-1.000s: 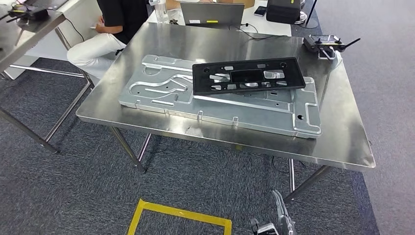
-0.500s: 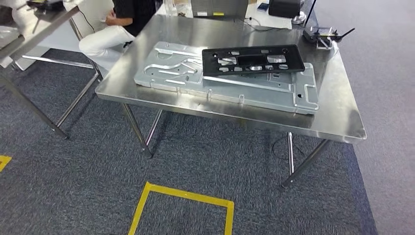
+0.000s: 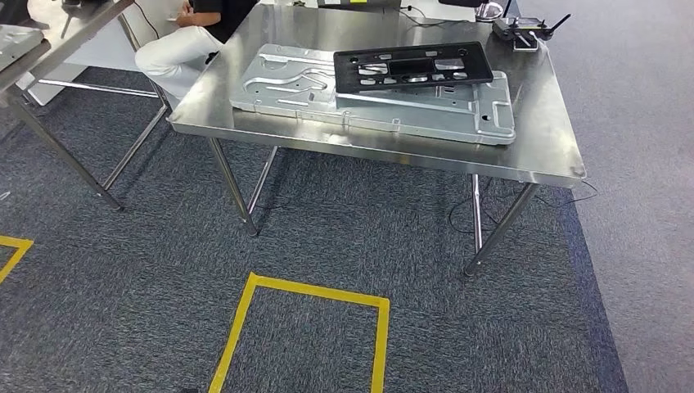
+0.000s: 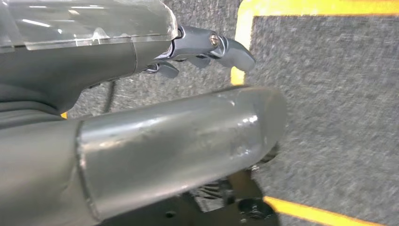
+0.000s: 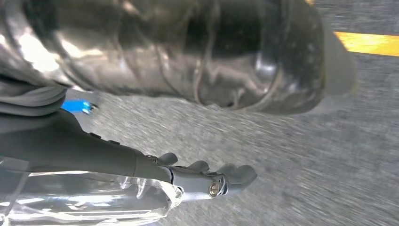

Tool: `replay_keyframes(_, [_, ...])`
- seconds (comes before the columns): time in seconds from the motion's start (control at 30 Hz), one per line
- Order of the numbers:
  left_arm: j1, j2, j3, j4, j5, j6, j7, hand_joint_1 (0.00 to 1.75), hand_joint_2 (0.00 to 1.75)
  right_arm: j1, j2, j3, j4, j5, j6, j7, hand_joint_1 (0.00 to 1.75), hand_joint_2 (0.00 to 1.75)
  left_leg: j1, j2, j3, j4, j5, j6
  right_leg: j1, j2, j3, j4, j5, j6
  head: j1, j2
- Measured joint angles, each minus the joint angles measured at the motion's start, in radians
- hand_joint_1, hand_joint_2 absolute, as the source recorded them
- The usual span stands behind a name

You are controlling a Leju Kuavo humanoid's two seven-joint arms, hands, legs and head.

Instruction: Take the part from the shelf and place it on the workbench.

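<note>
A steel tabletop [image 3: 536, 139] stands on grey carpet [image 3: 123, 270] marked with yellow tape [image 3: 245, 315]. The black part [image 3: 412, 66] lies on a grey metal panel [image 3: 368, 106]. Left hand [image 4: 155, 94] and right hand [image 5: 179, 141] hang empty, fingers apart.

Workshop: steel workbench [image 3: 540, 155], yellow floor tape [image 3: 303, 288], grey carpet [image 3: 123, 270]

Steel workbench [image 3: 536, 147] ahead of me carries a big silver metal plate [image 3: 311, 94], black part [image 3: 412, 66] on top; remote controller [image 3: 522, 33] at far corner.
</note>
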Motion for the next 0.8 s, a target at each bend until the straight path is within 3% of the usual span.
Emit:
replay_keyframes(0.03, [0.003,0.0,0.001,0.0,-0.001,0.001,0.0,0.0,0.0,-0.001,0.0,-0.006,0.005,-0.005,0.02,0.016,0.0,0.0,0.002,-0.005,-0.01,0.021,-0.036,-0.006,-0.003,-0.005,-0.014,-0.001,0.015,-0.006,0.0,0.0])
replay_keyframes(0.1, [0.008,0.0,0.002,0.0,-0.003,0.003,0.002,0.0,0.0,-0.001,0.0,-0.02,0.014,-0.014,0.067,0.055,0.0,0.0,0.007,-0.013,-0.033,0.117,-0.149,-0.016,-0.004,-0.015,-0.049,0.002,0.041,-0.015,-0.001,0.0])
replay_keyframes(0.13, [0.009,0.0,0.002,0.0,-0.004,0.004,0.001,0.0,0.0,0.0,0.001,-0.028,0.019,-0.018,0.091,0.077,0.0,0.0,0.01,-0.013,-0.042,0.182,-0.188,-0.021,-0.004,-0.021,-0.069,0.005,0.053,-0.016,-0.001,0.0])
replay_keyframes(0.17, [0.009,0.0,0.002,0.0,-0.006,0.006,0.0,0.0,0.0,0.0,0.002,-0.036,0.023,-0.021,0.115,0.099,0.0,0.0,0.013,-0.013,-0.047,0.243,-0.197,-0.026,-0.004,-0.027,-0.09,0.009,0.064,-0.014,-0.002,0.0])
replay_keyframes(0.2, [0.009,0.0,0.002,0.0,-0.007,0.007,-0.002,0.0,0.0,-0.001,0.004,-0.044,0.027,-0.024,0.138,0.124,0.0,0.0,0.015,-0.013,-0.044,0.289,-0.175,-0.031,-0.004,-0.035,-0.112,0.015,0.076,-0.012,-0.002,0.0])
replay_keyframes(0.23, [0.009,0.001,0.002,0.0,-0.009,0.008,-0.004,0.0,0.0,-0.003,0.006,-0.052,0.03,-0.026,0.159,0.147,0.0,0.0,0.018,-0.012,-0.029,0.306,-0.132,-0.034,-0.006,-0.044,-0.134,0.023,0.086,-0.009,-0.002,0.0])
replay_keyframes(0.27, [0.008,0.001,0.002,0.0,-0.011,0.008,-0.005,0.0,0.0,-0.005,0.008,-0.059,0.033,-0.027,0.176,0.168,0.0,0.0,0.02,-0.007,0.002,0.292,-0.094,-0.037,-0.007,-0.053,-0.155,0.033,0.094,-0.005,-0.002,0.0])
replay_keyframes(0.3, [0.006,0.002,0.002,0.0,-0.014,0.009,-0.005,0.0,0.0,-0.008,0.011,-0.066,0.034,-0.028,0.19,0.185,0.0,0.0,0.022,0.006,0.053,0.244,-0.084,-0.038,-0.007,-0.061,-0.172,0.046,0.1,0.0,-0.002,0.0])
replay_keyframes(0.33, [0.003,0.002,0.002,0.0,-0.016,0.01,-0.005,0.0,0.0,-0.011,0.014,-0.073,0.036,-0.029,0.201,0.2,0.0,0.0,0.022,0.023,0.12,0.163,-0.103,-0.038,-0.007,-0.069,-0.187,0.061,0.104,0.005,-0.002,0.0])
replay_keyframes(0.37, [-0.001,0.002,0.002,0.0,-0.017,0.012,-0.005,0.0,0.0,-0.012,0.016,-0.079,0.037,-0.03,0.211,0.211,0.0,0.0,0.021,0.037,0.177,0.081,-0.142,-0.033,-0.006,-0.079,-0.198,0.076,0.106,0.011,-0.002,0.0])
replay_keyframes(0.4, [-0.005,0.002,0.002,0.0,-0.018,0.014,-0.005,0.0,0.0,-0.015,0.019,-0.086,0.039,-0.03,0.219,0.219,0.0,0.0,0.019,0.046,0.215,0.019,-0.179,-0.026,-0.005,-0.089,-0.206,0.087,0.11,0.017,-0.002,0.0])
replay_keyframes(0.43, [-0.006,0.002,0.002,0.0,-0.018,0.017,-0.004,0.0,0.0,-0.018,0.021,-0.092,0.04,-0.031,0.225,0.226,0.0,0.0,0.017,0.044,0.232,-0.018,-0.199,-0.018,-0.005,-0.1,-0.212,0.093,0.114,0.024,-0.002,0.0])
replay_keyframes(0.47, [-0.005,0.002,0.002,0.0,-0.019,0.019,-0.004,0.0,0.0,-0.021,0.022,-0.097,0.041,-0.031,0.229,0.23,0.0,0.0,0.016,0.037,0.228,-0.025,-0.203,-0.007,-0.007,-0.107,-0.215,0.096,0.119,0.032,-0.001,0.0])
replay_keyframes(0.53, [0.002,0.001,0.002,0.0,-0.021,0.022,-0.002,0.0,0.0,-0.025,0.023,-0.105,0.042,-0.031,0.231,0.233,0.0,0.0,0.016,0.025,0.214,-0.024,-0.185,0.009,-0.013,-0.078,-0.225,0.12,0.095,0.048,-0.001,0.0])
replay_keyframes(0.6, [0.005,0.0,0.002,0.0,-0.023,0.023,-0.001,0.0,0.0,-0.023,0.024,-0.111,0.044,-0.031,0.232,0.234,0.0,0.0,0.016,0.011,0.196,-0.024,-0.166,0.021,-0.017,-0.024,-0.256,0.217,0.015,0.059,-0.001,0.0])
replay_keyframes(0.67, [0.006,0.0,0.002,0.0,-0.023,0.024,-0.001,0.0,0.0,-0.02,0.024,-0.117,0.046,-0.031,0.233,0.235,0.0,0.0,0.013,-0.011,0.174,-0.022,-0.15,0.026,-0.016,-0.003,-0.287,0.331,-0.053,0.06,-0.001,0.0])
replay_keyframes(0.7, [0.006,0.0,0.002,0.0,-0.024,0.026,-0.001,0.0,0.0,-0.019,0.024,-0.119,0.046,-0.031,0.235,0.235,0.0,0.0,0.011,-0.023,0.166,-0.021,-0.143,0.025,-0.016,-0.001,-0.285,0.351,-0.06,0.058,-0.001,0.0])
replay_keyframes(0.73, [0.008,0.0,0.002,0.0,-0.024,0.027,-0.001,0.0,0.0,-0.018,0.024,-0.122,0.046,-0.031,0.239,0.235,0.0,0.0,0.009,-0.035,0.16,-0.02,-0.138,0.024,-0.015,0.002,-0.264,0.334,-0.047,0.055,-0.001,0.0])
replay_keyframes(0.8, [0.011,-0.001,0.002,0.0,-0.025,0.03,-0.002,0.0,0.0,-0.016,0.024,-0.125,0.046,-0.03,0.245,0.234,0.0,0.0,0.008,-0.058,0.153,-0.018,-0.129,0.021,-0.012,0.028,-0.182,0.209,0.009,0.04,-0.001,0.0])
